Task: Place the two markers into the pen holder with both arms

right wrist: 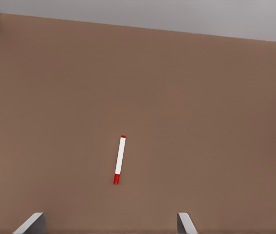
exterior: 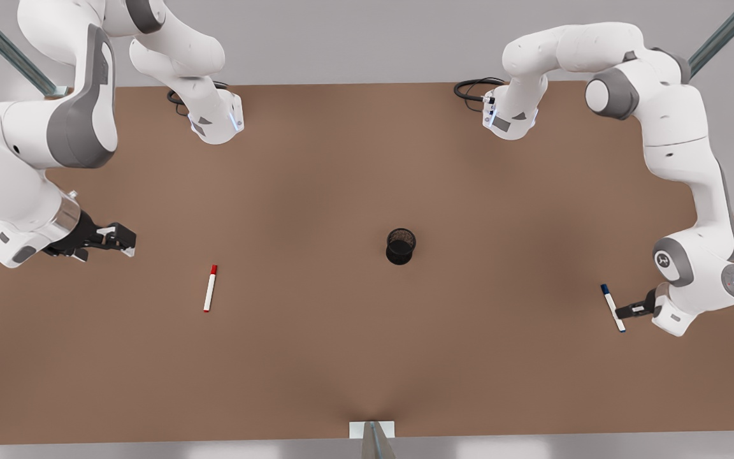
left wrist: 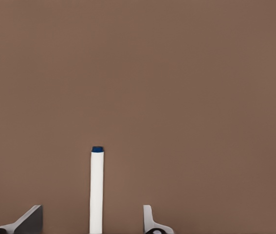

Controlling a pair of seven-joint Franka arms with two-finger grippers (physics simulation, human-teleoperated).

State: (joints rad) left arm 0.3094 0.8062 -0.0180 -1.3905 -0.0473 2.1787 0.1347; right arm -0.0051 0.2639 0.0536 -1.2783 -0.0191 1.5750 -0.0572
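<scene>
The big flat brown table (exterior: 367, 357) fills most of the front view. Two large white robot arms with grey joints reach over it, one from each side. The left arm (exterior: 673, 146) is on the front view's right, and its black two-finger left gripper (exterior: 622, 312) sits low at the slim white marker with the dark blue cap (exterior: 613, 308). Its fingers (left wrist: 30, 220) stand apart, one on each side of the marker, not pressing on it. The right arm (exterior: 29, 146) is on the front view's left, and its black right gripper (exterior: 126, 240) hangs wide open, near the slim white marker with the red cap (exterior: 210, 288) but not touching it. That marker lies flat on the table. The small black round mesh pen holder (exterior: 401, 246) stands upright near the middle of the table, between the two markers and well apart from both.
</scene>
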